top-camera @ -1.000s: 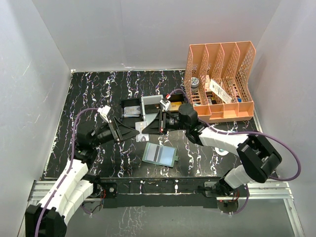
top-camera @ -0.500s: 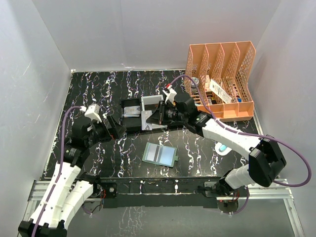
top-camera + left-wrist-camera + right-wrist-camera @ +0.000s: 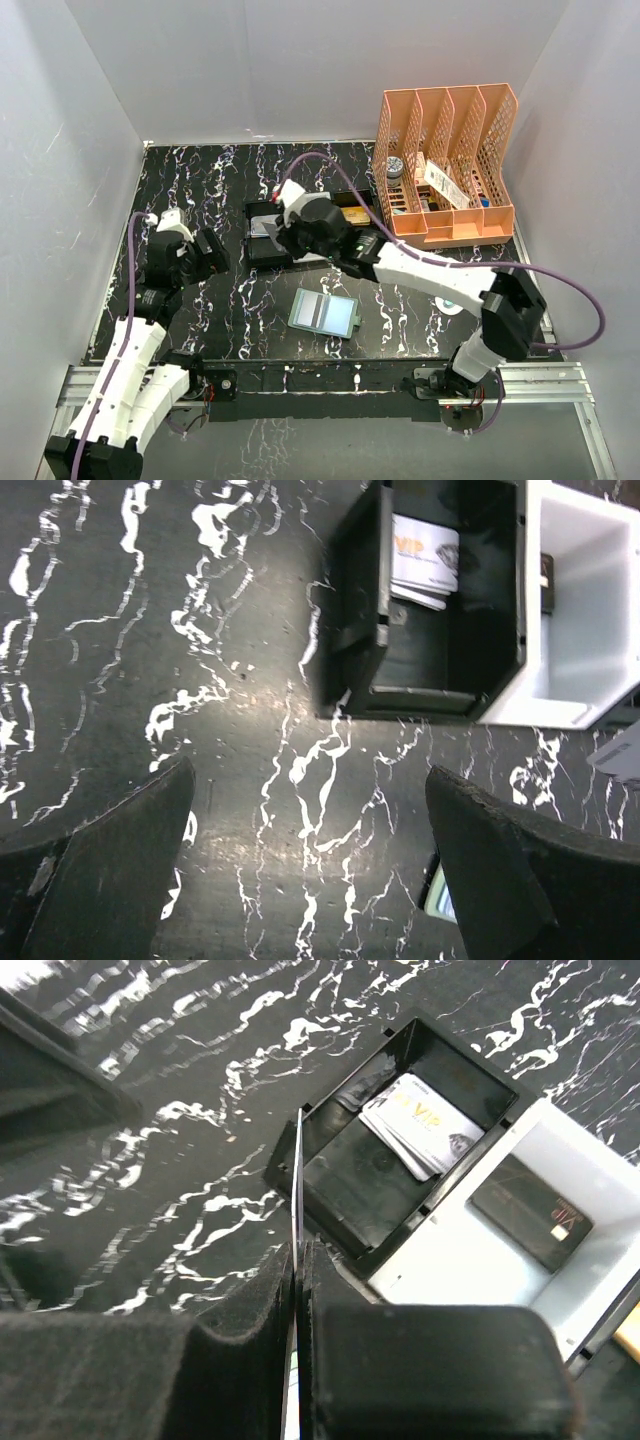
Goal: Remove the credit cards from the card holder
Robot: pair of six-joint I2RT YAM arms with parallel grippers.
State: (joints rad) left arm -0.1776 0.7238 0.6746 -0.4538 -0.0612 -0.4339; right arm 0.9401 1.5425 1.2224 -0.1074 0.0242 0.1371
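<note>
Right hand (image 3: 298, 1265) pinches a credit card (image 3: 298, 1180) edge-on above the black tray (image 3: 355, 1180), having swung left. Left hand (image 3: 308, 780), empty, has spread wide and retreated toward the left edge of the worktop (image 3: 120, 680).

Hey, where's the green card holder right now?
In the top view the card holder lies open at the near centre of the table, in front of and slightly right of the black tray.

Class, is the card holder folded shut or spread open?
Spread open: the card holder lies flat, its pale pocketed inside facing up.
</note>
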